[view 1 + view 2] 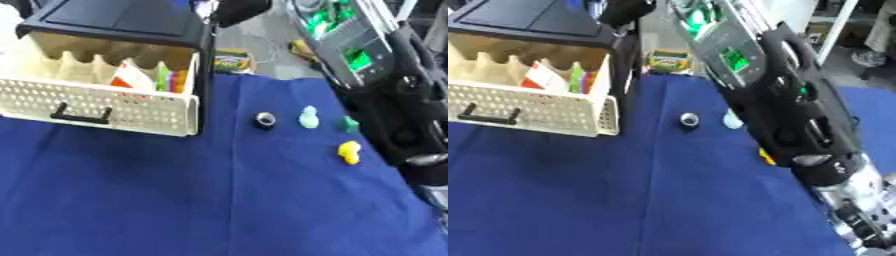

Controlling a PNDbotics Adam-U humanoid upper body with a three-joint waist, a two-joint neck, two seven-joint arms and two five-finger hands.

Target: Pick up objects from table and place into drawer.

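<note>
The cream perforated plastic drawer (pixel 105 107) stands pulled open on the blue cloth (pixel 219 200), small yellow (pixel 349 152), pale green (pixel 308 117) and perhaps metal round (pixel 264 119) objects lie right of it, and I cannot tell the fingers' state.

Matt blue cloth (pixel 175 200), perforated plastic drawer (pixel 96 105) — glossy black arm (pixel 798 115)

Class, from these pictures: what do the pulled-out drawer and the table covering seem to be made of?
Drawer: probably matte cream plastic, since its front is pierced with regular rows of small holes and carries a black handle. Table covering: likely blue woven cloth, dull, with a straight crease running down it.
</note>
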